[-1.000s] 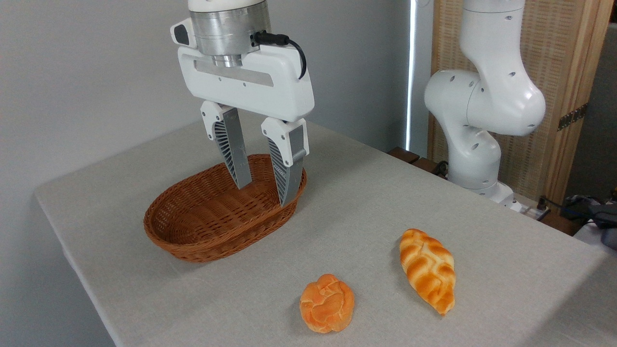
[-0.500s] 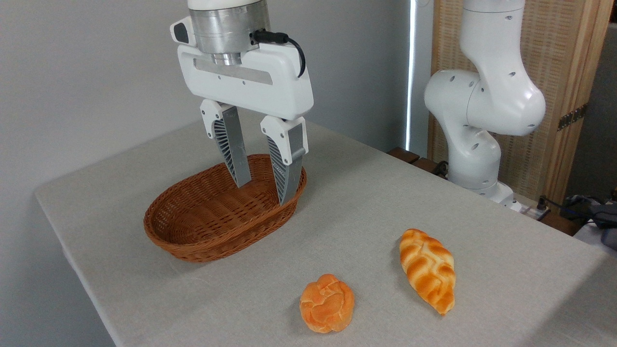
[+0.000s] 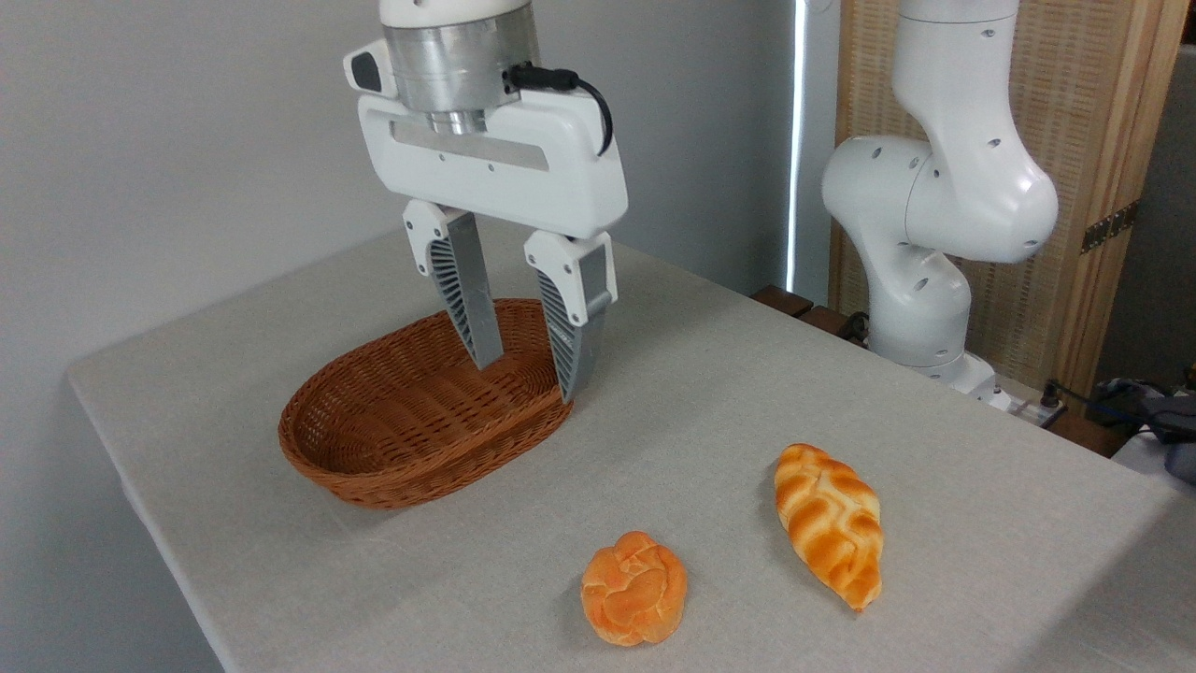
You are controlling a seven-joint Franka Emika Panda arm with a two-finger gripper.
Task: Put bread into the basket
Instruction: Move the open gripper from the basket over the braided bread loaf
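The gripper (image 3: pixel 530 379) hangs above the right end of the basket (image 3: pixel 411 449), its two grey ribbed fingers (image 3: pixel 467 299) pointing down and spread apart with nothing between them; the jaws stand fully open, the gap about as wide as one finger's mount. The left fingertip shows in front of the basket's inside, the right one in front of its rim at about 3 o'clock; whether either touches the wicker cannot be told. The basket lies on the grey table (image 3: pixel 701 393), long axis running from 8 to 2 o'clock, and holds nothing. The bread (image 3: pixel 829 523) lies flat on the table, well apart from the basket, at about 4 o'clock from it, its pointed ends toward 11 and 5 o'clock. A round bun (image 3: pixel 633 588) sits near the bread, at about 8 o'clock from it, not touching. The arm's white base (image 3: pixel 934 215) stands beyond the table's far right edge, in front of a wooden screen (image 3: pixel 1074 112)
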